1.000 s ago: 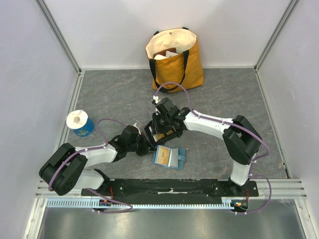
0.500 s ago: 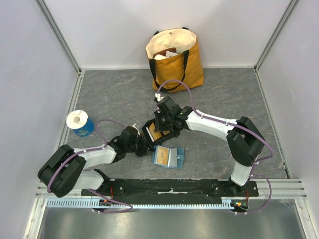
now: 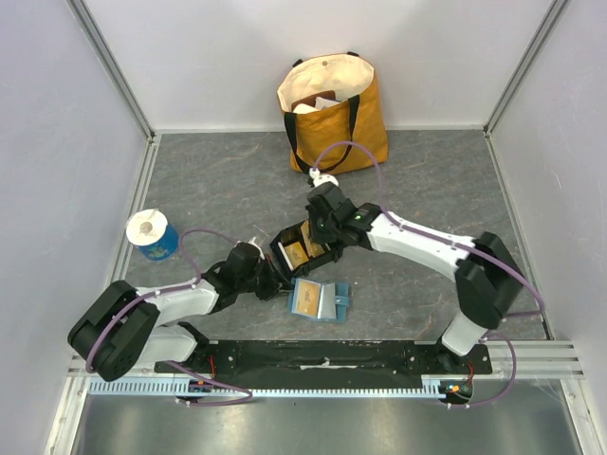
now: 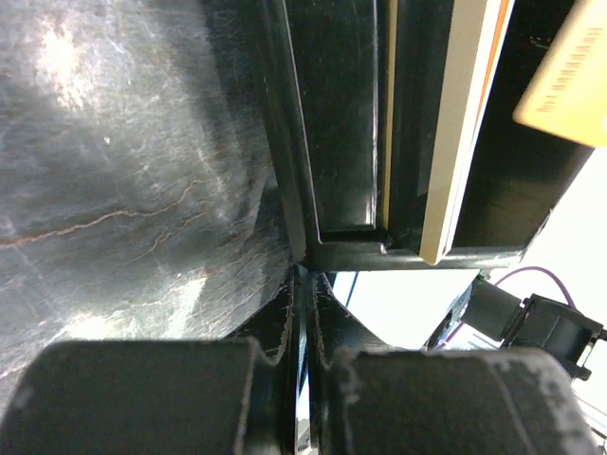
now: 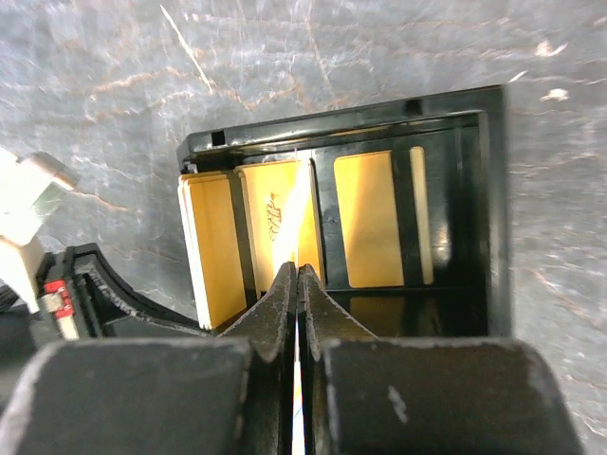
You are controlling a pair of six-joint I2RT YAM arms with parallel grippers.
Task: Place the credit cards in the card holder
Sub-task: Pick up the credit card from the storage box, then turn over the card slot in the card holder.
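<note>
The right gripper (image 5: 298, 273) is clenched on one credit card (image 5: 299, 213), seen edge-on, probably light, stiff and slippery and best pinched at an edge, above the other cards (image 5: 370, 218) in the black tray (image 5: 493, 190), while the closed left gripper (image 4: 303, 277) holds a corner of the card holder (image 3: 321, 300) lying open nearby on the surface (image 3: 209, 190).

Plain pale walls (image 3: 209, 57) enclose the grey, marble-veined desk (image 3: 218, 180) behind and on both sides; aluminium posts (image 3: 109, 66) rise at its far corners.
</note>
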